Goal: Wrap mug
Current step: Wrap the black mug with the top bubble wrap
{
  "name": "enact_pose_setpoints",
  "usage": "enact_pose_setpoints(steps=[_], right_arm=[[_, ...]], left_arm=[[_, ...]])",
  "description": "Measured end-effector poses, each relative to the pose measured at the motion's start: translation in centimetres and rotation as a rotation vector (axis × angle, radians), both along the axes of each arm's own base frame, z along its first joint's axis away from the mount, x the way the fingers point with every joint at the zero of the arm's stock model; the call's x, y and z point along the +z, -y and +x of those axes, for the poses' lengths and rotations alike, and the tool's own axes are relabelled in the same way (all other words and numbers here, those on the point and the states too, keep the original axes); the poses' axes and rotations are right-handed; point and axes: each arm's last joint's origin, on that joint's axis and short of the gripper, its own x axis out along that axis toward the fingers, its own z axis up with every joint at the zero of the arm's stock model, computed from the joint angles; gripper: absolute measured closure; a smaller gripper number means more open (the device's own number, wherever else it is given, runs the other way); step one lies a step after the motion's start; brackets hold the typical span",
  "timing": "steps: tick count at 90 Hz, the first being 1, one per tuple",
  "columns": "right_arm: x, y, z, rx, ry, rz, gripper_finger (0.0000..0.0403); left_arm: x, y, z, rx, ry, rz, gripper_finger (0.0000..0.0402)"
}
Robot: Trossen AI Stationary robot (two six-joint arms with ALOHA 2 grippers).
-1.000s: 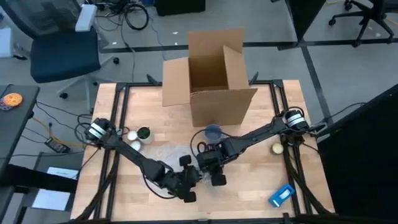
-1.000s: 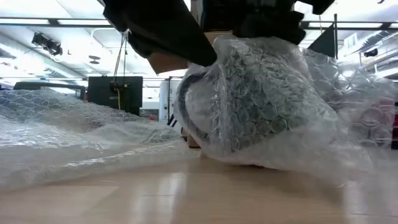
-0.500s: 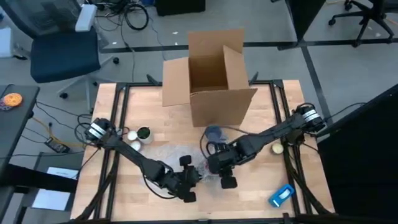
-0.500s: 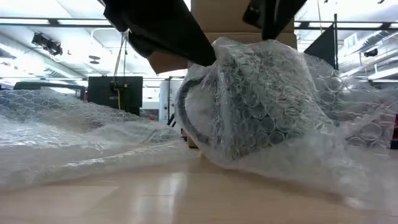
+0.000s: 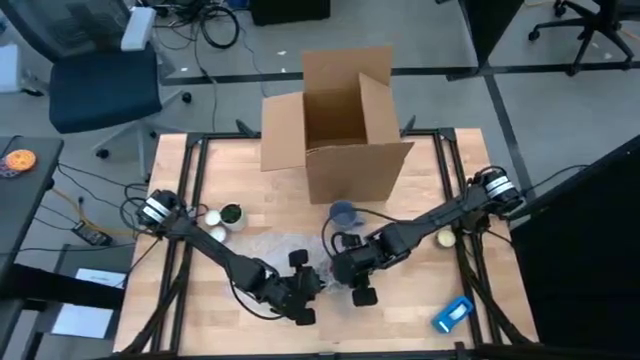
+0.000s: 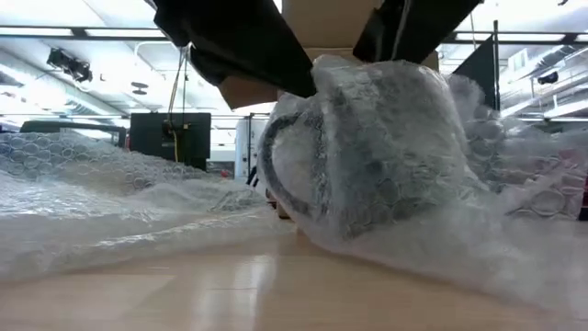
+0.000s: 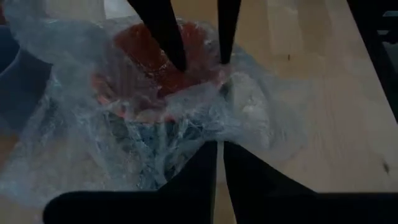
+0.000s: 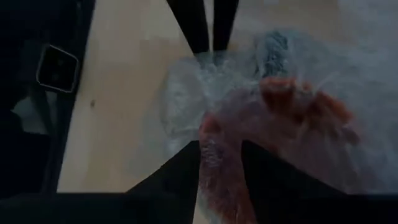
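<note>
A wooden table (image 5: 250, 190) seen from above, with two dark robot arms meeting near its front centre. A mug (image 6: 367, 147), lying tilted with its handle toward the left in the table-level view, sits there swaddled in clear bubble wrap (image 6: 110, 198). Loose wrap spreads away from the mug to the left and right across the table.

The left gripper (image 5: 308, 292) reaches in from the left. In its wrist view its two fingers are nearly closed, pinching a fold of wrap at the side of the mug. The right gripper (image 5: 358, 280) comes in from the right. Its fingers stand a little apart with wrap and the reddish inside of the mug between them, so it appears to grip the wrapped rim.

Behind them an open cardboard box (image 5: 340, 120) stands at the far centre of the table. A small blue object (image 5: 452, 314) lies near the front right corner.

The wrapping looks well along: the mug is covered, but loose sheet trails around it. The next move probably calls for folding or tucking that slack over the mug while one gripper holds the bundle steady, so the wrap does not spring open.
</note>
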Motion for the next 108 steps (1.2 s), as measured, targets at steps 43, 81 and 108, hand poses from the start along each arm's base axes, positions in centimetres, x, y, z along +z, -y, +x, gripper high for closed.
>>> enact_pose_setpoints(steps=[43,81,108], right_arm=[[-0.9,2.2,1.1,-0.005,0.061,-0.048,0.0305],[-2.1,3.9,1.2,-0.054,0.061,-0.072,0.0305],[3.2,3.3,-0.6,-0.033,0.142,-0.036,0.0305]], left_arm=[[0.2,0.0,0.2,0.008,0.029,-0.007,0.0387],[0.2,-0.1,0.2,0.009,0.029,-0.001,0.0387],[0.2,-0.2,0.3,0.003,0.026,0.018,0.0387]])
